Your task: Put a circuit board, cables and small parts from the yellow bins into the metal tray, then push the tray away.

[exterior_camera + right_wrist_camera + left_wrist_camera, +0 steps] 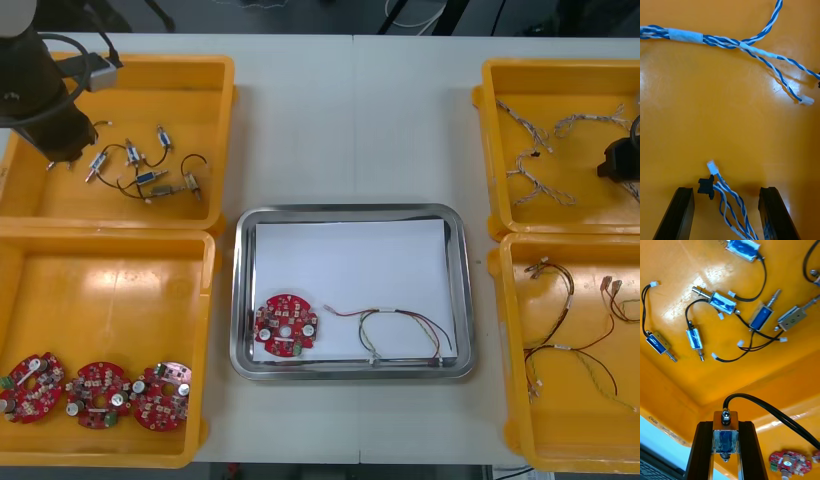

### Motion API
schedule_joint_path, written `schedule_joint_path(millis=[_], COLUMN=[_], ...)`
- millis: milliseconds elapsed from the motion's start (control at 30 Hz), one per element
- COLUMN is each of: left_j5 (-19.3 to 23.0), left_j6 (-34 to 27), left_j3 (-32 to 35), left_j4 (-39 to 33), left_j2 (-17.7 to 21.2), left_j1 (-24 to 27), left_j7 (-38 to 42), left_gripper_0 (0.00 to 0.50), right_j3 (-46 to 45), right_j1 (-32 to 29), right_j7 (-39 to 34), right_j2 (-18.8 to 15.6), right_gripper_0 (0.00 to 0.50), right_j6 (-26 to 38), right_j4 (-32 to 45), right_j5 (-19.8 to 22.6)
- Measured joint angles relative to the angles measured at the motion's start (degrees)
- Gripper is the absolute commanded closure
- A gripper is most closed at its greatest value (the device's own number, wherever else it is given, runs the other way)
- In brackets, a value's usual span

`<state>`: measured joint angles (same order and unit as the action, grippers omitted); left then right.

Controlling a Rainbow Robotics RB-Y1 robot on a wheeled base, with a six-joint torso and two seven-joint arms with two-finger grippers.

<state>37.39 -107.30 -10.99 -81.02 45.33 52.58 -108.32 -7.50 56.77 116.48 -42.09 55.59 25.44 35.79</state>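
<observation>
A small metal part [726, 438] was clamped in the left gripper [726, 426] over the yellow bin [205, 85] at the far-left corner of the table [300, 120]. It should be raised straight so its black lead [763, 408] is not snagged, then taken to the metal tray [465, 300]. The part was blue-wrapped and steel-framed. The right gripper [726, 192] was spread around a blue and white cable [732, 212].
</observation>
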Motion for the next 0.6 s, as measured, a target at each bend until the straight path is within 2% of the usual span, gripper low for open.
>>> schedule_joint_path(millis=[167, 300, 333, 367, 400, 433, 467, 600], left_j5=[0.3, 0.4, 0.4, 0.4, 0.4, 0.4, 0.4, 0.5], left_j6=[-2.1, -2.1, -2.1, -2.2, -2.2, -2.2, -2.2, -2.2], left_j3=[-0.1, -0.1, -0.1, -0.1, -0.1, -0.1, -0.1, -0.3], left_j4=[-7.2, -12.5, -13.7, -14.8, -15.9, -17.0, -18.0, -21.4], left_j2=[-0.5, -2.5, -3.2, -3.9, -4.7, -5.5, -6.3, -9.7], left_j1=[-0.7, -0.8, -0.8, -0.8, -0.8, -0.8, -0.8, -0.8], left_j7=[13.1, 24.6, 26.7, 28.1, 29.0, 29.5, 29.6, 29.9], left_gripper_0=[0.500, 0.500, 0.500, 0.500, 0.500, 0.500, 0.500, 0.500], right_j3=[0.0, 0.0, 0.0, 0.0, 0.0, 0.0, 0.0, 0.0], right_j1=[0.0, 0.0, 0.0, 0.0, 0.0, 0.0, 0.0, 0.0], right_j7=[0.0, 0.0, 0.0, 0.0, 0.0, 0.0, 0.0, 0.0], right_j2=[0.0, 0.1, 0.1, 0.2, 0.2, 0.2, 0.2, 0.3], right_gripper_0=[0.000, 0.000, 0.063, 0.202, 0.273, 0.410, 0.492, 0.500], right_j6=[-0.5, -0.9, -0.9, -0.9, -0.9, -0.9, -0.9, -1.3], right_j4=[-0.1, -0.2, -0.2, -0.2, -0.2, -0.2, -0.2, -0.2], right_j5=[2.1, 2.5, 2.5, 2.5, 2.5, 2.5, 2.5, 2.5])
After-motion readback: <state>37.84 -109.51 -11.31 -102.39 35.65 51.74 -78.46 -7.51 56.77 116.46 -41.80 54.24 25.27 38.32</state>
